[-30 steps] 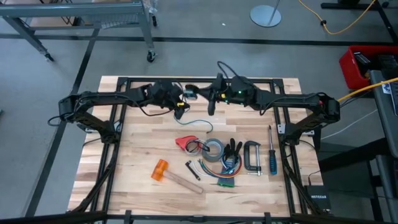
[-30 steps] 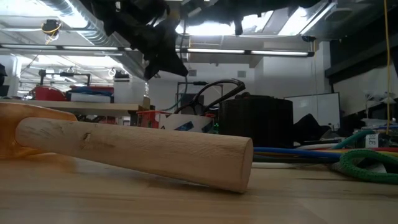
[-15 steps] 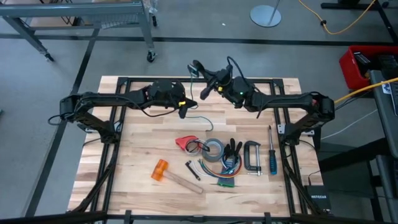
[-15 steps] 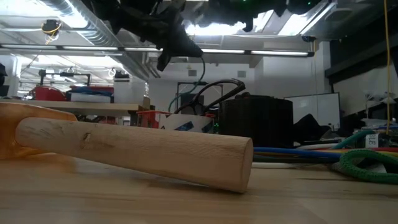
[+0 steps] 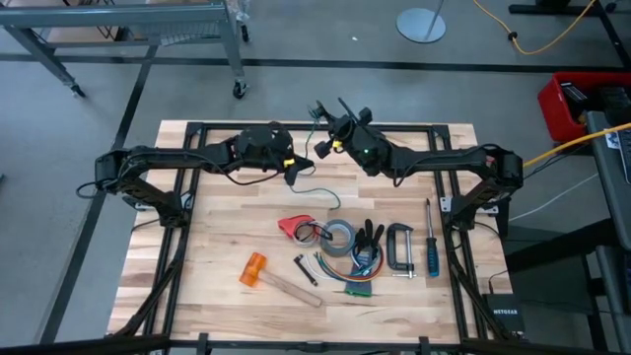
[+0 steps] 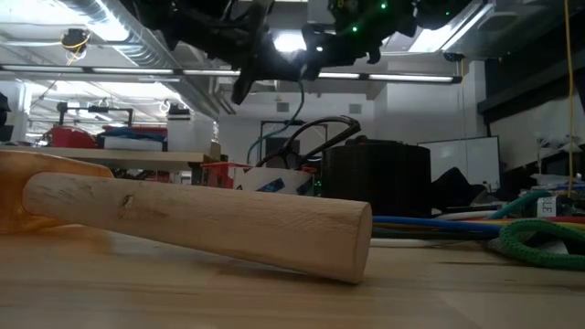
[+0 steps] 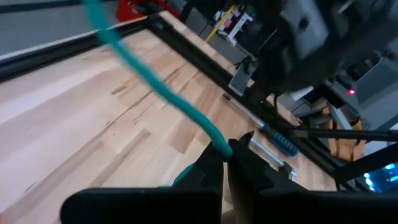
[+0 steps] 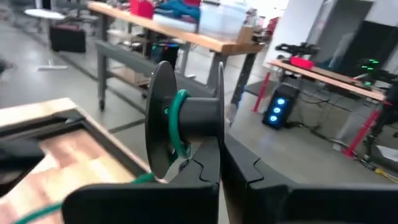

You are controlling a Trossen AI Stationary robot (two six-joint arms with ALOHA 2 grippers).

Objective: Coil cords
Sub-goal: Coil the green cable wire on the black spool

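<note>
Cord: thin, teal-green in the wrist views, dark from above. It is up off the table, strung between the two claws over the table's far edge.

Right claw: fingers together, clamped on a small black spool. A few turns of cord sit on the spool core, and one strand trails off toward the table. Spool held raised with its flanges upright, axle roughly level; judged so it can be turned to take up more cord.

Left claw: fingers together, pinching the cord where it passes between the tips. From there the cord runs out away from the claw over the boards. Judged role: guide and tension, feeding the line to the spool rather than carrying it.

High view: left claw and right claw close together, right one slightly farther back; a loose dark stretch of cord sags below the left claw down to the table. Low view shows both claws high above the table, cord hanging between them.

Other things lie well apart, toward the near half: hammer, tape roll, clamp, screwdriver, coloured wires. None touch the cord, as far as can be seen.

Winding judged under way, slack left to take in.
</note>
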